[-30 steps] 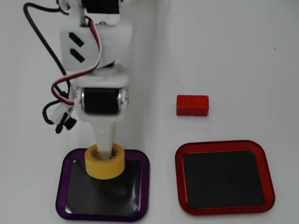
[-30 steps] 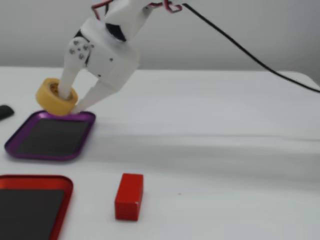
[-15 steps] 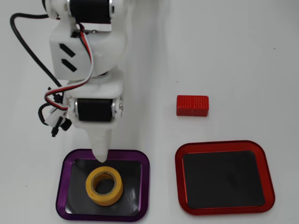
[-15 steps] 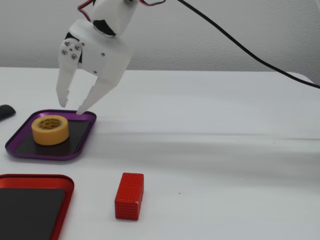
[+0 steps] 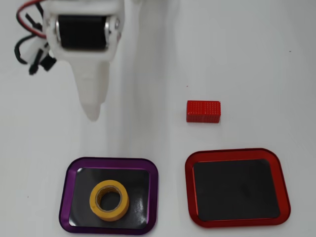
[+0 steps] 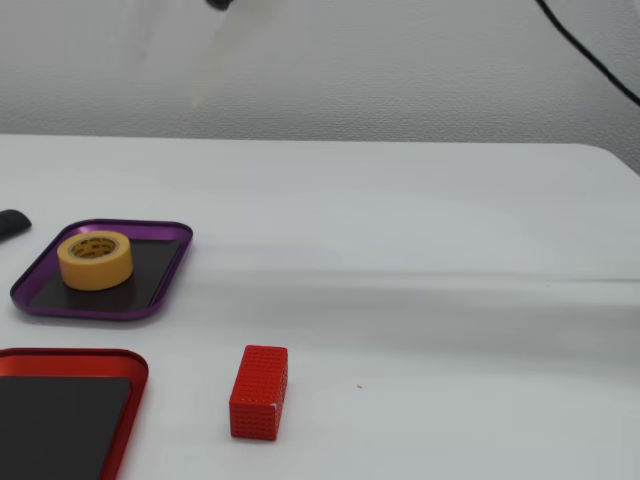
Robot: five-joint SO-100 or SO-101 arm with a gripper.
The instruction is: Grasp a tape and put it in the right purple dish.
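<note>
The yellow-orange tape (image 5: pixel 108 200) lies flat inside the purple dish (image 5: pixel 66 197), at the bottom left of the overhead view. In the fixed view the tape (image 6: pixel 94 259) rests in the left half of the purple dish (image 6: pixel 110 309). My gripper (image 5: pixel 92 114) is lifted high above the table, well clear of the dish, and points down toward it. It is open and holds nothing. In the fixed view only a blurred white finger (image 6: pixel 222 45) shows at the top edge.
A red-rimmed tray (image 5: pixel 237 153) with nothing in it sits to the right of the purple dish in the overhead view. A red ribbed block (image 5: pixel 203 111) stands above that tray. In the fixed view a small black object (image 6: pixel 8 223) pokes in at the left edge.
The gripper let go of the tape, which now lies in the purple dish. The arm then rose and pulled back, away from the dish.
</note>
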